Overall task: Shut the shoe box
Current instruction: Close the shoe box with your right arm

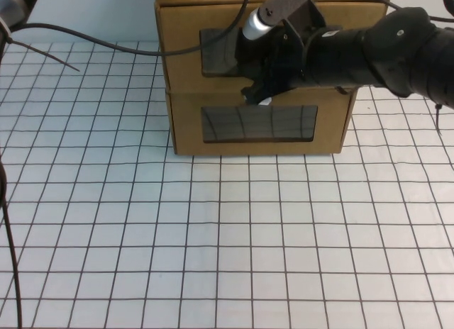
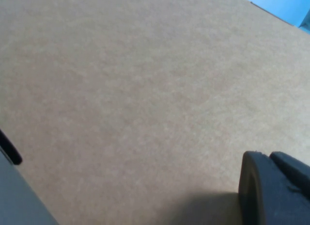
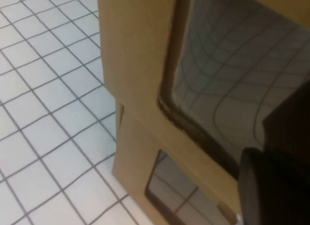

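Note:
Two brown cardboard boxes are stacked at the table's far middle. The upper one is the shoe box (image 1: 191, 38), with a dark clear window (image 1: 218, 54) in its front. My right gripper (image 1: 257, 93) presses against that front at its lower edge and hides much of the window. A bit of white tab (image 1: 264, 101) shows just under the gripper, at the seam between the boxes. The right wrist view shows the shoe box window (image 3: 227, 89) close up. My left gripper (image 2: 273, 191) is out of the high view and lies close against plain brown cardboard (image 2: 145, 89).
The lower cardboard box (image 1: 188, 127) has its own window (image 1: 259, 123). The white gridded table (image 1: 213, 237) spreads in front of the boxes. Black cables (image 1: 85, 38) run across the far left and down the left edge.

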You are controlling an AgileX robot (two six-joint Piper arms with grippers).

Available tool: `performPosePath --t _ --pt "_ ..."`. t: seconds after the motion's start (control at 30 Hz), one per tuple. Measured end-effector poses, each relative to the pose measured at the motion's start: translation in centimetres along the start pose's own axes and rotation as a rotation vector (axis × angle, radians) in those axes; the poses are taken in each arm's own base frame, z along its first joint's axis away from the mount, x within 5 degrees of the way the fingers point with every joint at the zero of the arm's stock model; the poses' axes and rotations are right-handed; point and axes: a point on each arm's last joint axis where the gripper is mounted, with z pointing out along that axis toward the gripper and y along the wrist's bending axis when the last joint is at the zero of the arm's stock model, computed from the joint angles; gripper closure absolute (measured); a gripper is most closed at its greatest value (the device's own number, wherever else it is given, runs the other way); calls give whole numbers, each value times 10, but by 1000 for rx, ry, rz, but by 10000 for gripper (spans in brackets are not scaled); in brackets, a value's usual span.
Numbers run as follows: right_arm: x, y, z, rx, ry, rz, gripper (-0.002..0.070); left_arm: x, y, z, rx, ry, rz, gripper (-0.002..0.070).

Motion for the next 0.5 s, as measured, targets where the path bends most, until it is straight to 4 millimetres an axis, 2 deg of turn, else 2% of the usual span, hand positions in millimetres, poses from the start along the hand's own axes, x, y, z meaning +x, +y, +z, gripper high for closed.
performPosePath --t 0.2,0.5 --pt "-8 -4 6 5 -22 12 689 0 0 0 -2 -3 0 678" --pt "-4 -1 6 -59 34 39 689 0 0 0 2 2 0 677"
